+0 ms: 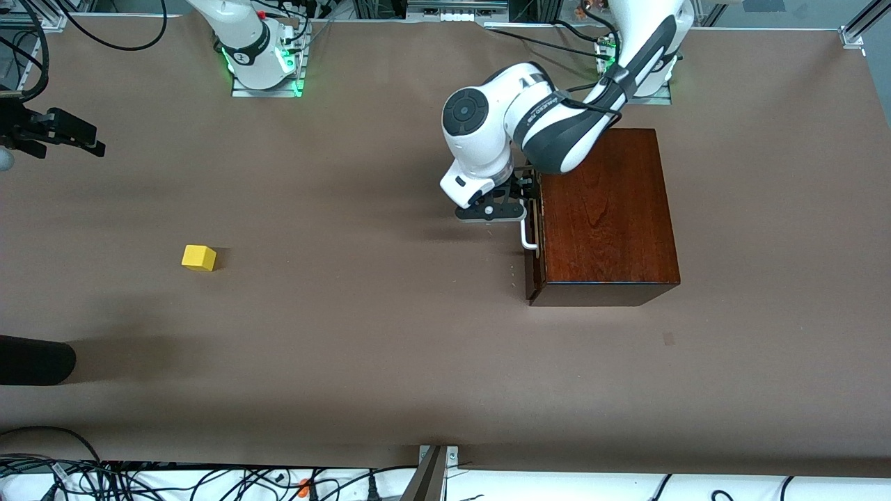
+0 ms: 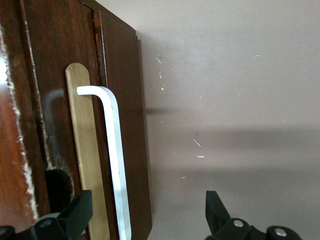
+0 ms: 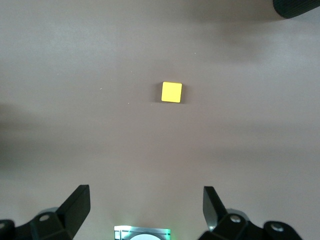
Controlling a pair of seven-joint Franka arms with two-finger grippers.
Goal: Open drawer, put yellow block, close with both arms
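Left gripper is spread wide astride the handle, nothing held. Right gripper, equally wide and empty, hangs above the block, at 12 o'clock in its wrist view.

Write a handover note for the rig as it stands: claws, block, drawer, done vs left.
Left claw: open, fingers straddling the white U-shaped bar handle of the dark mahogany wooden box's drawer, not yet closed on it.
Right claw: open, empty, up over the table at the right arm's end, waiting.
Small bright yellow cube: on the brown table, toward the right arm's end, untouched.
Done: left arm lined up at the handle; drawer looks shut.
Left: grip handle, pull open, place cube inside, close with both arms.
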